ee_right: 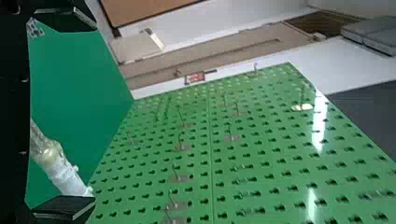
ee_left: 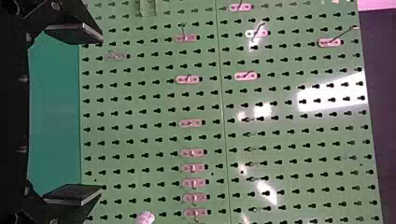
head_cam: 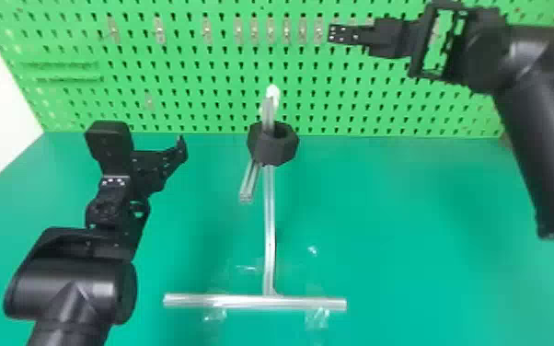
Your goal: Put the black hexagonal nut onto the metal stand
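In the head view, my left gripper [head_cam: 145, 133] stands open to the left of the metal stand [head_cam: 269, 230], nothing between its fingers. My right gripper [head_cam: 333, 33] is at the upper right, seen edge-on and apart from the nut. The black hexagonal nut [head_cam: 278, 149] sits at the stand's upper part, where a bar enters its opening; how deep it sits I cannot tell. The left wrist view has my left gripper [ee_left: 102, 115] with fingers wide apart. In the right wrist view my right gripper [ee_right: 96, 114] is open, and the stand's white-tipped end [ee_right: 63, 173] appears near the lower finger.
A green pegboard [head_cam: 188, 92] with small metal hooks rises behind the green table [head_cam: 405, 257]. Clear tape pieces [head_cam: 317, 317] lie by the stand's crossbar. The pegboard [ee_left: 289, 140] lies ahead of my left gripper.
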